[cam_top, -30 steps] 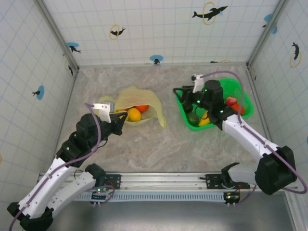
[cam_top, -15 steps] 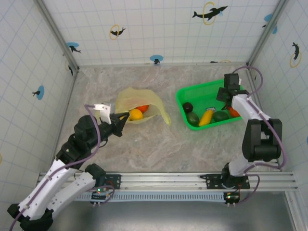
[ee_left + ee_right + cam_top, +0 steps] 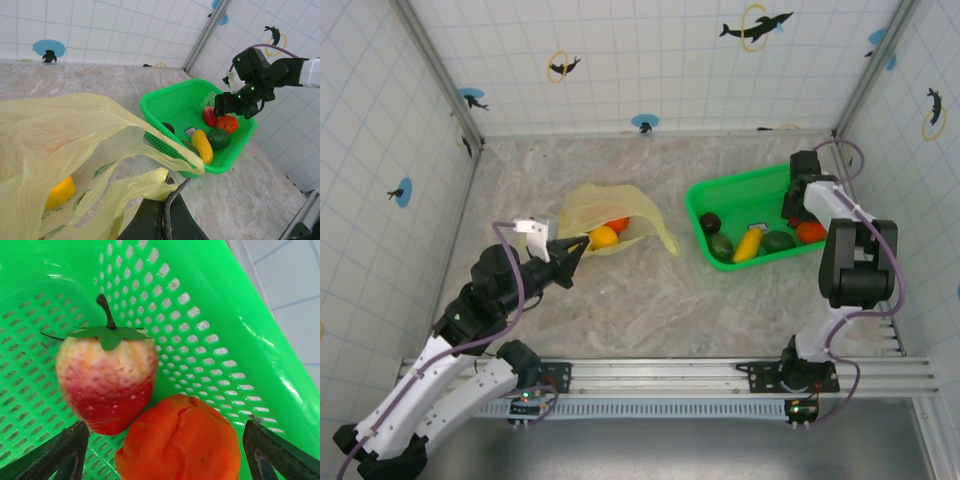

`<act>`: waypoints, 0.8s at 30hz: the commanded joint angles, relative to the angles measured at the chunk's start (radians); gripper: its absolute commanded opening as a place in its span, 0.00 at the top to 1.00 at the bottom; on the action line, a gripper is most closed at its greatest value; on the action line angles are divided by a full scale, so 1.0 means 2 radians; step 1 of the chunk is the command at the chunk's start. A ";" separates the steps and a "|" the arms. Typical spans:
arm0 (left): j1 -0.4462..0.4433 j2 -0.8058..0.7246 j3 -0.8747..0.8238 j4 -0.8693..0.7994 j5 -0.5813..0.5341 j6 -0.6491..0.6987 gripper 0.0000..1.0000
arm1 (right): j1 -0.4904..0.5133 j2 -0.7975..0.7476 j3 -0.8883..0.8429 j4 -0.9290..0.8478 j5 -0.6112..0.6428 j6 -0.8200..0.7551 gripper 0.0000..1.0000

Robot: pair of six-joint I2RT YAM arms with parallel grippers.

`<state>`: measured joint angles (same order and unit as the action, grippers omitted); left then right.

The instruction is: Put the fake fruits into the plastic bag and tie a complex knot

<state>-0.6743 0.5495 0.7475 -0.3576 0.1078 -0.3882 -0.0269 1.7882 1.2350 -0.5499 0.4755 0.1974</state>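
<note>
right end effector [image 3: 165, 455] lowered, straddling orange fruit [image 3: 182, 437]

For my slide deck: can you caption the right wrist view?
Open right gripper poised over a fake strawberry and an orange-red fruit lying side by side in the green basket.

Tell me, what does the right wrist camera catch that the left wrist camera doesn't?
Right wrist, not left wrist: the green leaf cap, stem and pale specks of the strawberry, seen up close.
Left wrist, not right wrist: the yellow-green plastic bag pinched by the shut left tool, a yellow fruit inside it, plus a banana-shaped fruit and a dark green fruit in the basket.
Both: the green basket, the strawberry, the orange-red fruit beside it, and the open right tool over them.
</note>
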 commanded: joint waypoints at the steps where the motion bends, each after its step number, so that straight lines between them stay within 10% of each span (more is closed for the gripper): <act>1: -0.004 -0.005 -0.003 -0.006 -0.007 0.011 1.00 | -0.007 0.006 -0.004 -0.009 0.010 0.009 0.18; 24: -0.003 -0.001 -0.015 0.001 -0.018 -0.008 1.00 | -0.016 -0.011 -0.015 0.042 -0.072 0.039 0.43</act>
<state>-0.6743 0.5564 0.7330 -0.3573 0.0875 -0.3931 -0.0601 1.8103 1.1805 -0.4820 0.3698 0.2562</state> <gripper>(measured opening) 0.047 0.698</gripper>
